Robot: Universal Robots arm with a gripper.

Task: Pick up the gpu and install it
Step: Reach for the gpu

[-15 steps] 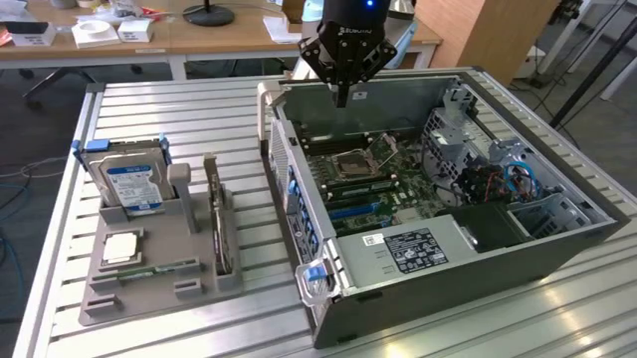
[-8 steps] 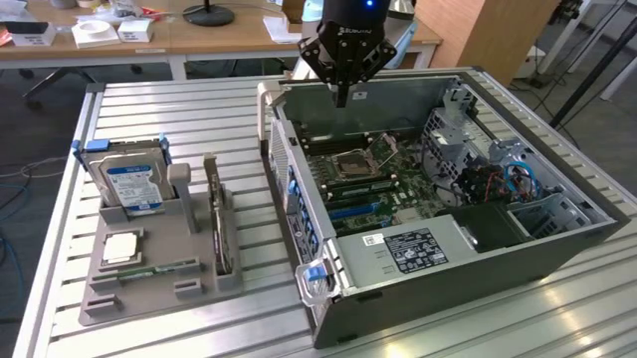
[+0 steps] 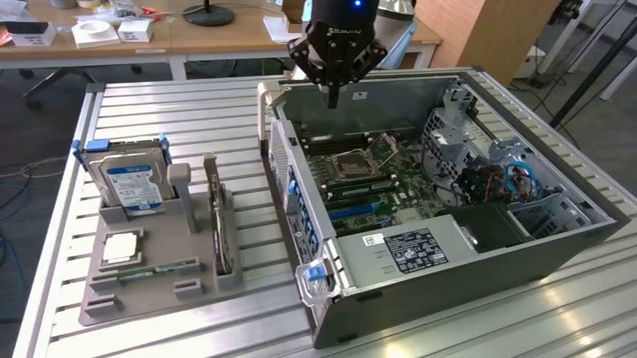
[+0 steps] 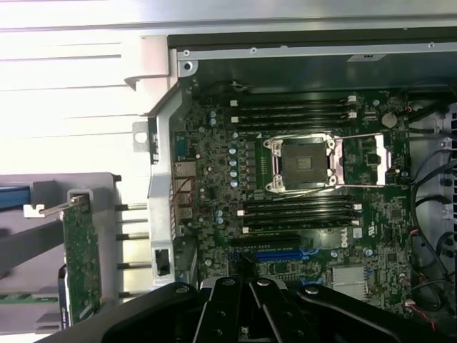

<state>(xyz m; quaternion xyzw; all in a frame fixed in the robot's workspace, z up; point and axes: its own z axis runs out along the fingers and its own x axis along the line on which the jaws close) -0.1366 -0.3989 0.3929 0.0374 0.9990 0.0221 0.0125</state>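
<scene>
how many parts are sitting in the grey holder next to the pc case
4: hard drive upright at the far end; cpu flat in the middle; memory stick flat nearer the camera; gpu on edge along the exterior view's right side. Others may be hidden.

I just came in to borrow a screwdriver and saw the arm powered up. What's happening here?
The robot arm's job is fitting the gpu into the open computer case. Its gripper hangs shut and empty above the case's motherboard. The gpu stands on edge in the gray holder at the exterior view's left, near a hard drive, not yet picked up.
</scene>
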